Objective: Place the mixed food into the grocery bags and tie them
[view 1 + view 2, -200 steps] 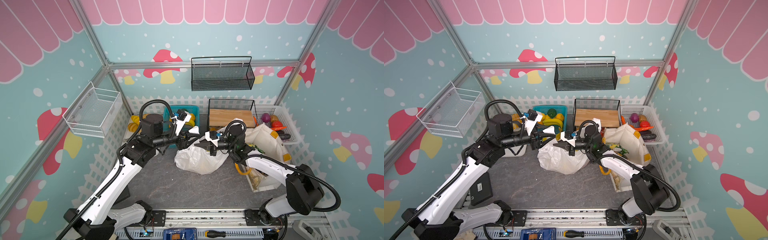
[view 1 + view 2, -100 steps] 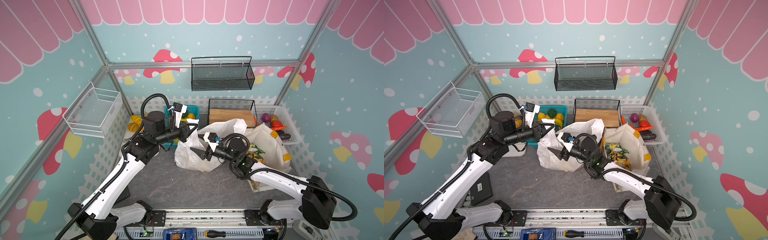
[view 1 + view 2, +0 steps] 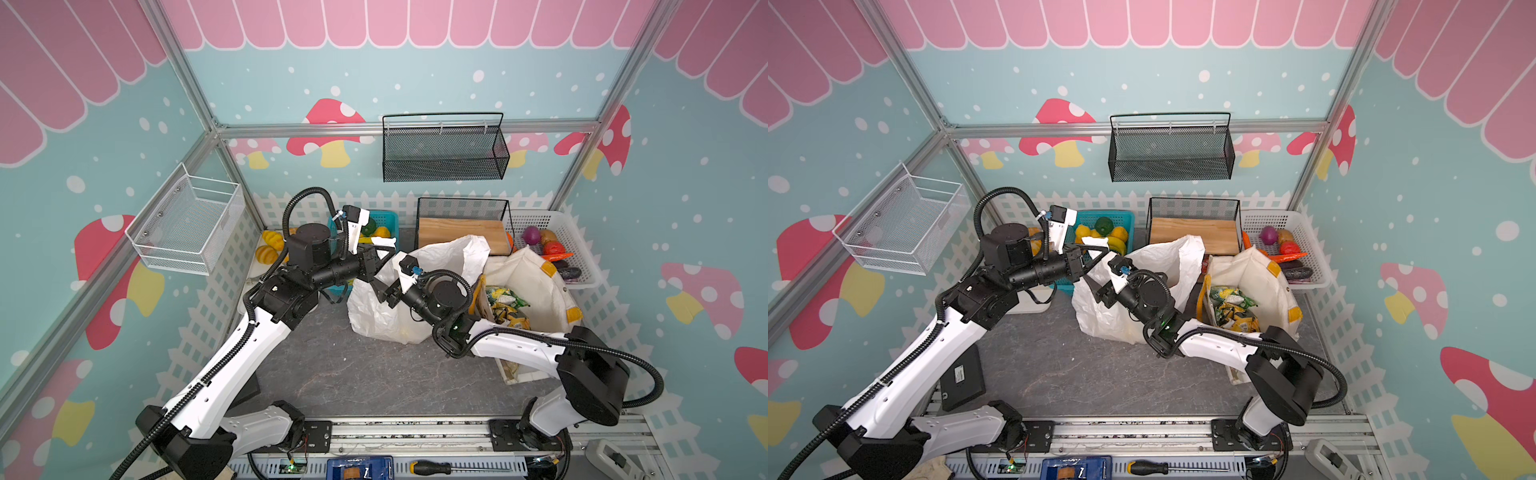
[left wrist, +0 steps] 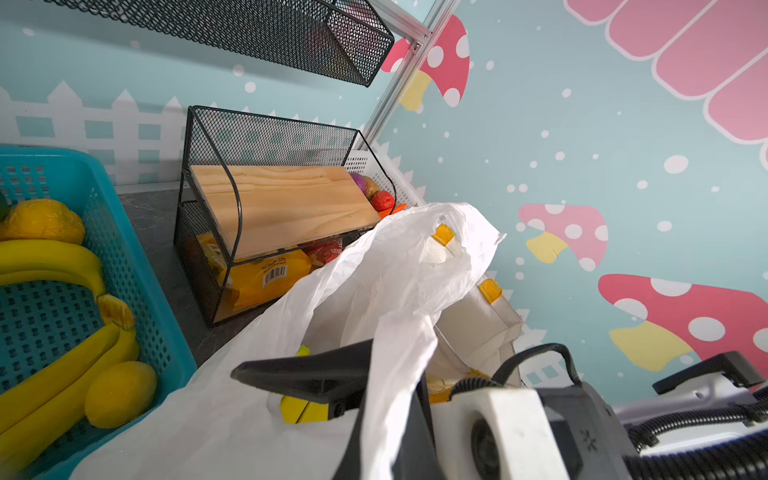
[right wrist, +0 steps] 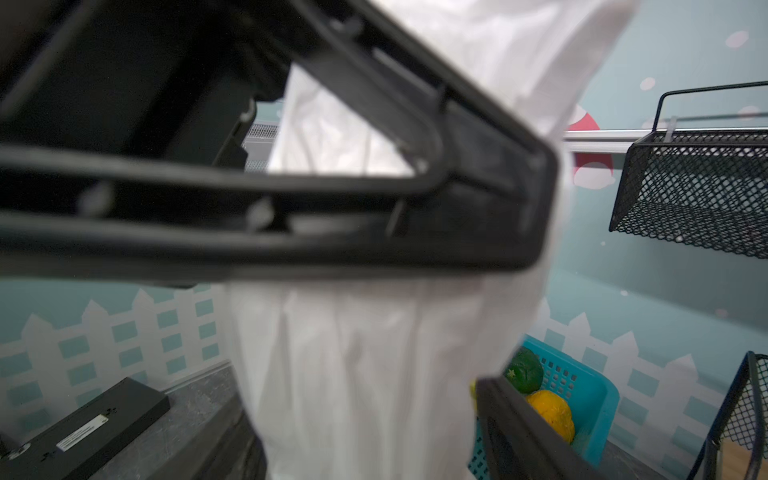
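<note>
Your left arm [image 3: 243, 355] and right arm [image 3: 515, 350] share glossy white links, chunky black joint housings and ribbed black cable loops. A green light glows on the right arm. The fingers [image 4: 307, 376] are matte black.

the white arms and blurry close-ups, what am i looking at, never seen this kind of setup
Two robot arms work over a grey table, each ending in a two-fingered gripper. Both top views look down from two separate overhead cameras; the close-ups come from a camera on each wrist. The left gripper is shut on the white plastic bag's edge; the right gripper is open at the bag, gripping nothing. A canvas tote holding snack packets stands alongside. Bananas lie in a teal basket.
</note>
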Action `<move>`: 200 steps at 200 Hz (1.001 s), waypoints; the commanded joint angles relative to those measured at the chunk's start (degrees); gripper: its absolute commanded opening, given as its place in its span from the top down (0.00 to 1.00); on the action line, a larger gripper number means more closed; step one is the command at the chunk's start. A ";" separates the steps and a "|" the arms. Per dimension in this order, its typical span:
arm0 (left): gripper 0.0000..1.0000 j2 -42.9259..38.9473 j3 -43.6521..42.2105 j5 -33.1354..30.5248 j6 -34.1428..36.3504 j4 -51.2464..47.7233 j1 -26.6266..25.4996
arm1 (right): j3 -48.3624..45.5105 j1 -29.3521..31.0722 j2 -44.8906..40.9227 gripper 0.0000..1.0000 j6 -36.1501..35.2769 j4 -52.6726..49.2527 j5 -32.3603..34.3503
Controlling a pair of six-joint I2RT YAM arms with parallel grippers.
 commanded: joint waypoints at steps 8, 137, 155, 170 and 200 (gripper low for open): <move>1.00 -0.96 -0.68 0.19 -2.36 1.88 -0.21 | 2.79 0.35 4.86 0.32 2.47 8.36 3.03; 1.00 -1.24 -1.34 -0.57 -9.18 4.34 0.24 | -1.97 1.91 7.54 0.36 0.23 11.10 12.33; 1.00 -1.43 -1.50 -1.21 -10.21 4.53 0.28 | -0.66 2.88 7.34 0.30 -0.16 12.17 12.27; 1.00 -1.65 -1.91 -1.63 -11.55 5.29 0.26 | 0.64 3.19 7.55 0.27 -0.05 13.30 12.94; 1.00 -2.59 -3.53 -2.53 -14.97 7.57 0.26 | 4.76 3.27 9.66 0.25 2.83 13.86 20.73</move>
